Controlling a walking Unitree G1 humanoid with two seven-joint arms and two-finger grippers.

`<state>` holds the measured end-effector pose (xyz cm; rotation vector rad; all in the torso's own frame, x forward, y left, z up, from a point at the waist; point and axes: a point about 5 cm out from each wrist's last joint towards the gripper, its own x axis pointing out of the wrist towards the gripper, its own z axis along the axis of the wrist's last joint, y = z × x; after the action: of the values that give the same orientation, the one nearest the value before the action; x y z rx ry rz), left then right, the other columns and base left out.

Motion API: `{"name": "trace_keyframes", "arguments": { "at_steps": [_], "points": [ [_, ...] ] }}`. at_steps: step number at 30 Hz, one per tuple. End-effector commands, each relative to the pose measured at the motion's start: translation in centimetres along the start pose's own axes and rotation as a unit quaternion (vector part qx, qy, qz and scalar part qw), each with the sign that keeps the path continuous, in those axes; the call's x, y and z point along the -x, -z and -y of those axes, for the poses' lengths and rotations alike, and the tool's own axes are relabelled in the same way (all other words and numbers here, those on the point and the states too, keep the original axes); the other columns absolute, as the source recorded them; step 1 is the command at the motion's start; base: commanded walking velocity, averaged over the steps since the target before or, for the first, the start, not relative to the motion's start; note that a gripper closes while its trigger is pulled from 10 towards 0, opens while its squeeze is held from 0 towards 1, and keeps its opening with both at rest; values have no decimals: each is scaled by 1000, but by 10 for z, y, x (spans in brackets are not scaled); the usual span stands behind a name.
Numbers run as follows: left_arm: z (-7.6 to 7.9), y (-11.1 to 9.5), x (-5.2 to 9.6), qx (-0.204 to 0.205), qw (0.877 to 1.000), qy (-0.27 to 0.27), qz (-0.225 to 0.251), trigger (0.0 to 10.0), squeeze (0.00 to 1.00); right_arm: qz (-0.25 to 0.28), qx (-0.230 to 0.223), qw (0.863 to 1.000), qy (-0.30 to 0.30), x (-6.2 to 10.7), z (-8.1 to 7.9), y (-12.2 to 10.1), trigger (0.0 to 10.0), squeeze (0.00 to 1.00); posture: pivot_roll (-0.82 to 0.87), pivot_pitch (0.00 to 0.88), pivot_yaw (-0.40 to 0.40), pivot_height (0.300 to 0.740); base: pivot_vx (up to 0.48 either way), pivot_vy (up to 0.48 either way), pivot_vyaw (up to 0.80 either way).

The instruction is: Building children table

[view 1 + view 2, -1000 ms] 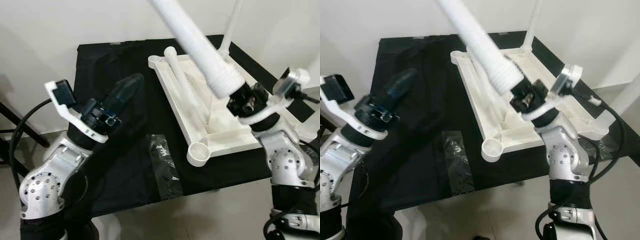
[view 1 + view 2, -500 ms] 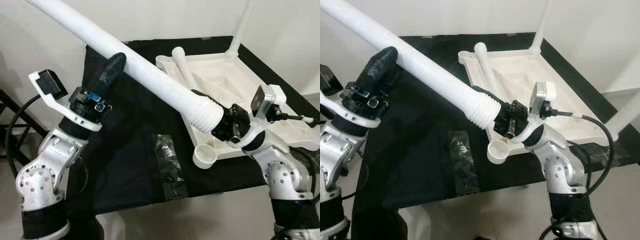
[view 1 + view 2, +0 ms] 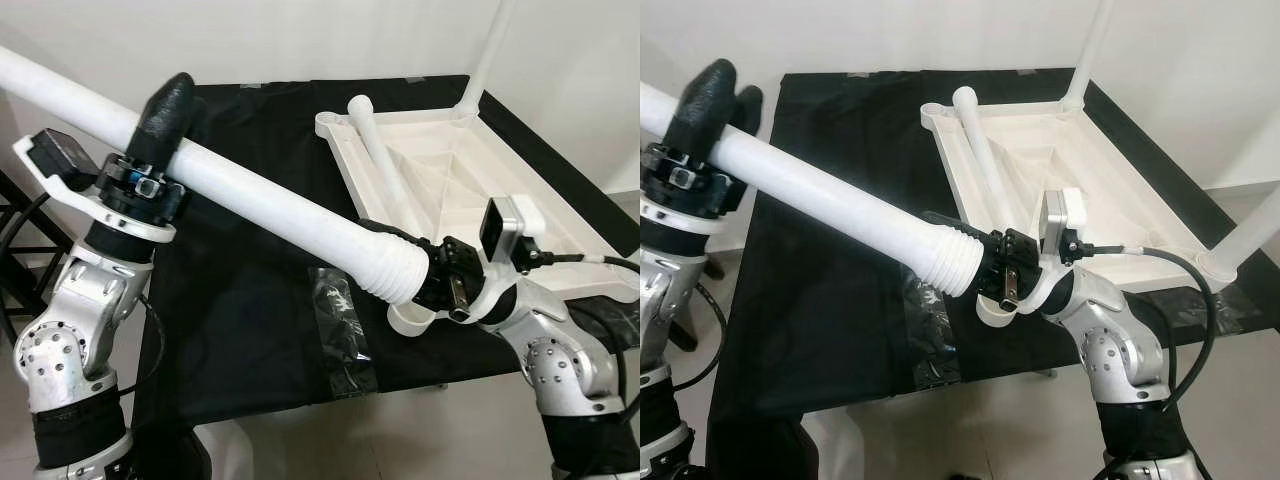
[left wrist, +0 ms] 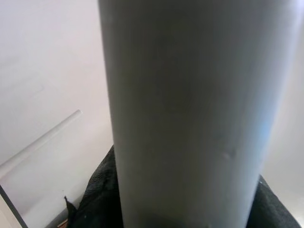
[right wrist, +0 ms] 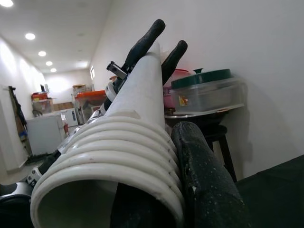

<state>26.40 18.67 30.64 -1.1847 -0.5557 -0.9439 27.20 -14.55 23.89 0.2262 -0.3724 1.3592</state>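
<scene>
Lying upside down on the black cloth-covered table (image 3: pixel 250 330) is the big white plastic tabletop (image 3: pixel 470 190), and above the cloth the long white plastic leg (image 3: pixel 260 200) is gripped at its ribbed end by the right gripper (image 3: pixel 985 265) and farther up by the left gripper (image 3: pixel 165 105).

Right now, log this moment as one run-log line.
right gripper: shut on table leg, threaded end | left gripper: around leg, partway along | tabletop: upside down on black cloth

Head eyes look down on the table top (image 3: pixel 450 170); wrist cameras hug the leg (image 5: pixel 137 95).
</scene>
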Motion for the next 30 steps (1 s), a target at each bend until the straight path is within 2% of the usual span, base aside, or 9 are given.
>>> {"name": "trace_keyframes", "arguments": {
  "at_steps": [1,12,13,17,19,21,26,27,30],
  "points": [
    [6,-2,-3,6,1000,16,3,0,0,-19,-3,1000,-22,-4,-6,6,10000,0,85,146,-58,740,0,0,0],
    [9,0,-1,6,999,24,-32,0,0,-38,-5,999,14,1,0,7,10000,0,81,145,-55,740,0,0,0],
    [9,-1,-1,6,999,24,-32,0,0,-33,-8,999,20,1,2,5,10000,1000,80,145,-55,740,0,0,0],
    [10,-10,-5,-10,1000,19,-12,0,0,-29,0,999,43,12,6,1,10000,1000,80,146,-56,740,0,0,0],
    [13,-30,-9,-36,999,21,7,0,0,-48,3,998,47,27,1,-3,10000,1000,75,149,-57,740,0,0,0],
    [14,-34,-9,-43,999,22,9,0,0,-52,3,997,48,30,0,-4,10000,1000,75,149,-57,740,0,0,0],
    [17,-45,-11,-64,998,23,9,0,0,-74,3,996,48,38,-3,-5,10000,1000,71,150,-56,740,0,0,0],
    [21,-55,-14,-95,995,24,0,0,0,-101,3,994,46,48,-7,-6,10000,1000,68,151,-54,740,0,0,0],
    [25,-62,-18,-121,992,26,-13,0,0,-125,3,991,43,55,-10,-8,10000,1000,66,151,-54,740,0,0,0]
  ]
}}
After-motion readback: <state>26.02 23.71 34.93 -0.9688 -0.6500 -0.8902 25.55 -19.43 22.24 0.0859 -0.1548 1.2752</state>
